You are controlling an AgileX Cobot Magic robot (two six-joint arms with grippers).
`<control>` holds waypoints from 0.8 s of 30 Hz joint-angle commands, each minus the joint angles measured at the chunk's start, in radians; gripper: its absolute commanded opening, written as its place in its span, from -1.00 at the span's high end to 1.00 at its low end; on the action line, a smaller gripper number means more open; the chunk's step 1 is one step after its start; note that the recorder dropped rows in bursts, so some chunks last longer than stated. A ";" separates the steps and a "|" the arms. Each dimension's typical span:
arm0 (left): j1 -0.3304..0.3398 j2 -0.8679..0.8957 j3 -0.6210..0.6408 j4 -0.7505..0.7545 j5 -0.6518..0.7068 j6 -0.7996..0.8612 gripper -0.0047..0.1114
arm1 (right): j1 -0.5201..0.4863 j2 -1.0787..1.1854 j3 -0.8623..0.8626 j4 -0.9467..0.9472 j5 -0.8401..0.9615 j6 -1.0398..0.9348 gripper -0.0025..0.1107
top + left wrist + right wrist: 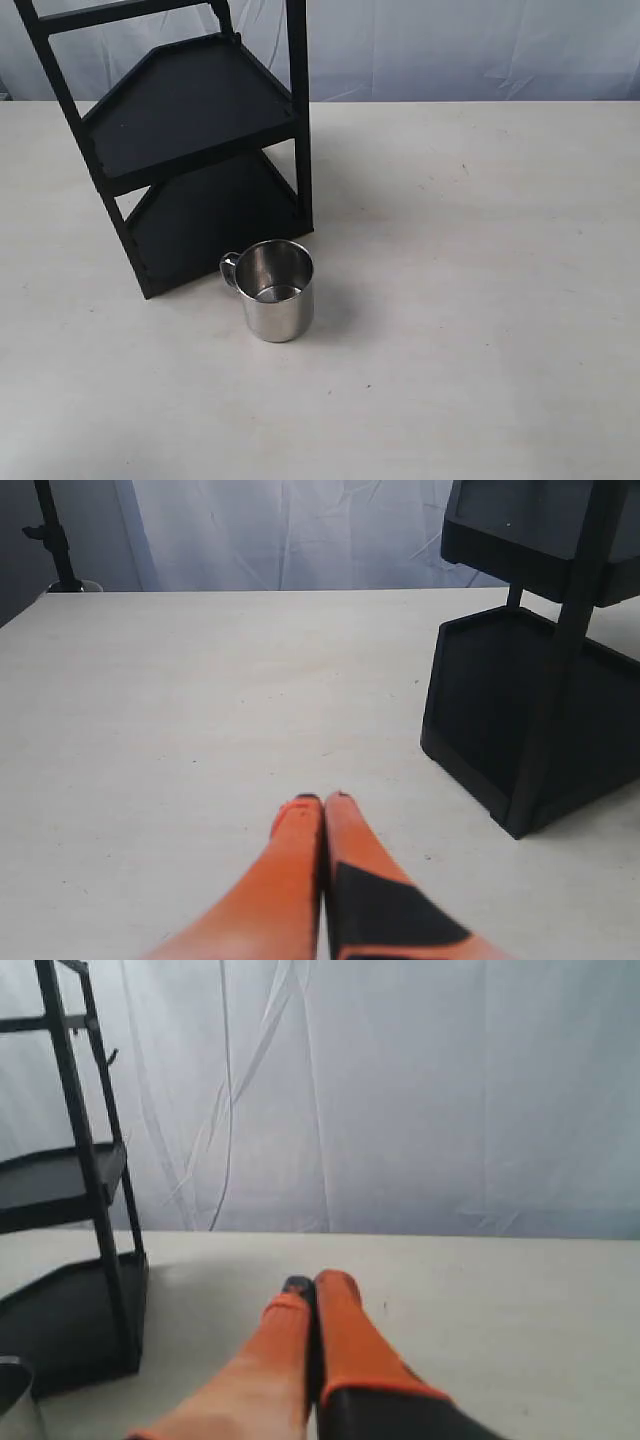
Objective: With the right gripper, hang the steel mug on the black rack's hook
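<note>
The steel mug (pixel 275 290) stands upright on the table, just in front of the black rack (pixel 190 130), with its thin handle turned toward the rack. A sliver of the mug (pixel 14 1400) also shows at the edge of the right wrist view. In that view the rack (pixel 95 1190) rises tall, and a short hook (pixel 112 1057) sticks out of its upper post. My right gripper (pixel 315 1283) is shut and empty, well away from the mug. My left gripper (pixel 322 799) is shut too, over bare table beside the rack (pixel 530 680). Neither gripper shows in the exterior view.
The white table (pixel 480 250) stretches wide to the right of the mug and the rack. A pale cloth backdrop (pixel 400 1090) hangs behind the table. A dark stand (pixel 55 540) is at the far corner in the left wrist view.
</note>
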 commanded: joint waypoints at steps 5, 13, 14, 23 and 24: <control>-0.005 0.004 -0.002 0.000 -0.014 -0.005 0.92 | -0.005 -0.007 0.001 0.543 -0.163 0.356 0.95; -0.005 0.004 -0.002 0.000 -0.014 -0.005 0.92 | -0.005 0.024 -0.132 0.556 0.106 0.326 0.95; -0.005 0.004 -0.002 0.000 -0.014 -0.005 0.92 | -0.005 0.065 -0.162 0.496 0.117 0.326 0.95; -0.005 0.004 -0.002 0.000 -0.014 -0.005 0.92 | 0.017 1.322 -0.842 0.208 0.699 0.045 0.94; -0.005 0.004 -0.002 0.000 -0.014 -0.005 0.92 | 0.047 1.405 -0.907 0.245 0.717 -0.003 0.84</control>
